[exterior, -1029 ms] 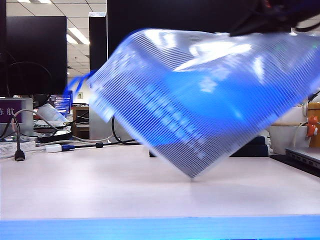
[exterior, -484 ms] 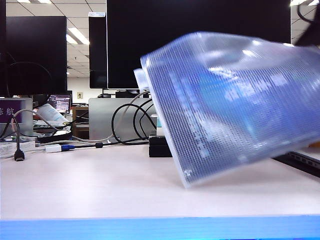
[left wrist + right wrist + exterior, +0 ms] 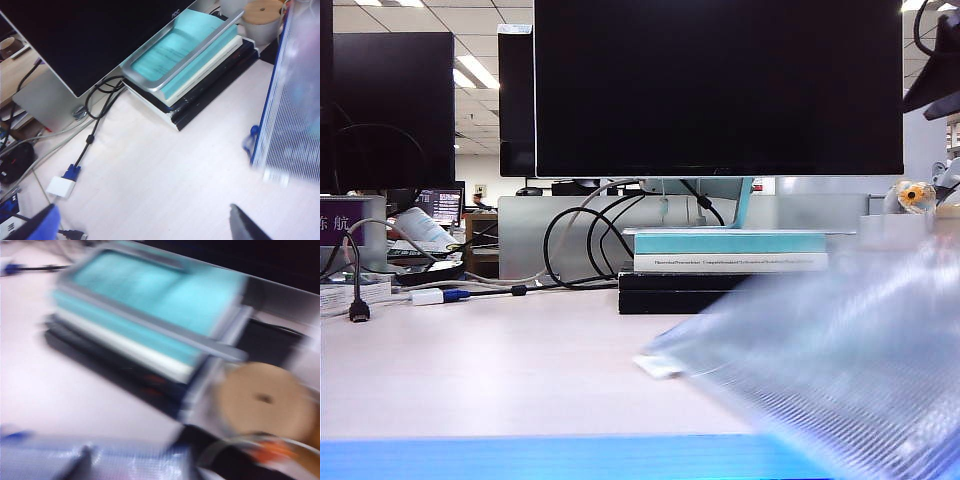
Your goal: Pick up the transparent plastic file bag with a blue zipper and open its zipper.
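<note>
The large translucent grid-mesh plastic file bag [image 3: 840, 360] lies low over the pale table [image 3: 480, 370] on the right side, motion-blurred, in front of the stacked teal and black books [image 3: 725, 262] under the black monitor [image 3: 720, 85]. Its bright blue zipper edge [image 3: 267, 105] faces the books. The left gripper [image 3: 145, 222] hovers over bare table beside the bag, jaws wide apart and empty. The right gripper shows in no view clearly enough; I cannot tell its state.
</note>
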